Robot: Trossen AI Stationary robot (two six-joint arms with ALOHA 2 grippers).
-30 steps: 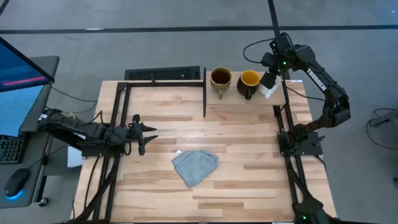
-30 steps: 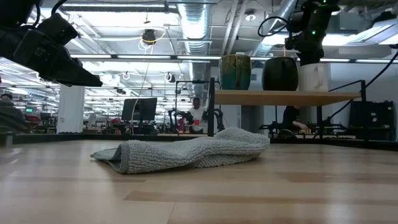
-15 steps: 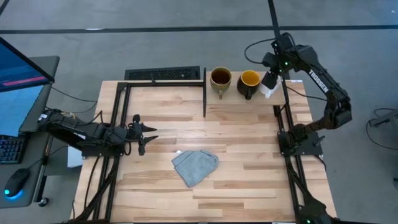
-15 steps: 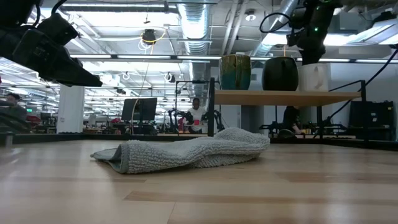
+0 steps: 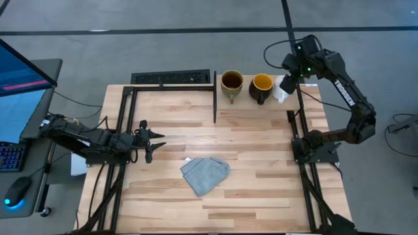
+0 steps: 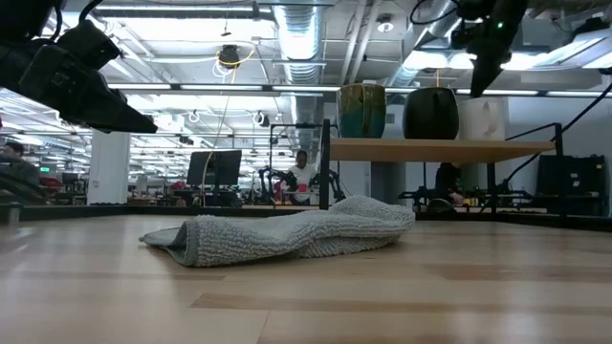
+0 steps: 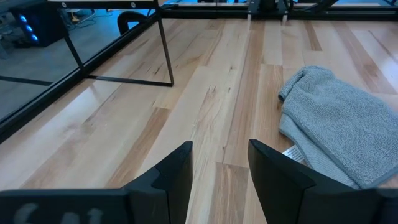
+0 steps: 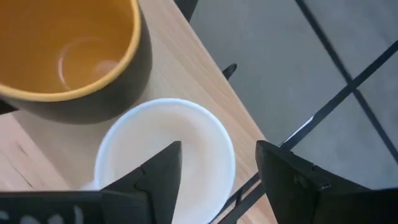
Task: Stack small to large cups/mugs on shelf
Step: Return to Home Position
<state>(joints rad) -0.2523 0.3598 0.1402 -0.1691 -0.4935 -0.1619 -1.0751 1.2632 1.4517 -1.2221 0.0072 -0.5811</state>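
Three mugs stand in a row on the raised light-wood shelf [image 6: 440, 149] at the table's far side: the olive-tan mug [image 5: 232, 83], the dark mug with yellow-orange inside [image 5: 261, 85] and the small white mug [image 5: 281, 95] at the right end. My right gripper [image 8: 217, 163] is open and hovers just above the white mug [image 8: 163, 155], touching nothing; the low view shows it [image 6: 478, 81] clear of the mug's rim [image 6: 483, 99]. My left gripper [image 5: 155, 140] is open and empty, low over the table's left side.
A crumpled grey-blue cloth [image 5: 204, 173] lies on the tabletop near the middle, ahead of my left gripper [image 7: 221, 167]. The shelf's black upright [image 5: 215, 98] stands left of the olive mug. Black frame rails run along the table's left and right sides.
My right gripper has risen from the white mug's top and gone a little toward the table's right edge. The white mug stays upright on the shelf beside the dark mug.
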